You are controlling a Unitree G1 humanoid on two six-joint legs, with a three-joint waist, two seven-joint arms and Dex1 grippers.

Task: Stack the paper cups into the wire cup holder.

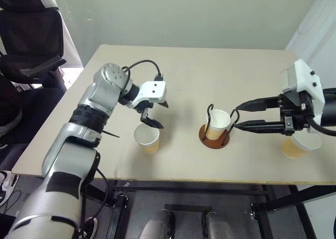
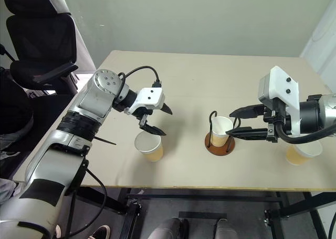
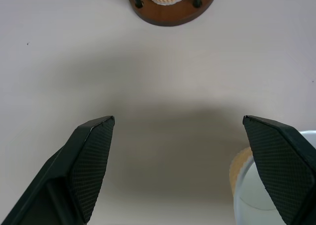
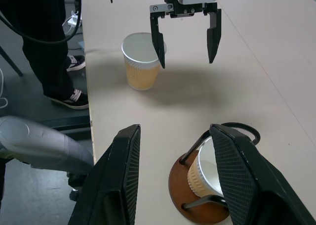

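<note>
Inside wire cup holder (image 1: 214,135): one paper cup (image 1: 217,122), upright, empty.

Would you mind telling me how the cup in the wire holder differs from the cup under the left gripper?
The cup in the holder sits on the holder's brown disc between its wire loops and leans a little; the cup under the left gripper stands straight on the bare table. The first has the right gripper next to it; the second has the left gripper over it, jaws open. Both are tan outside, white inside, empty.

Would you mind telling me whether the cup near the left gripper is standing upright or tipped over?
Upright. The paper cup stands on its base on the table, its white open mouth facing up.
</note>
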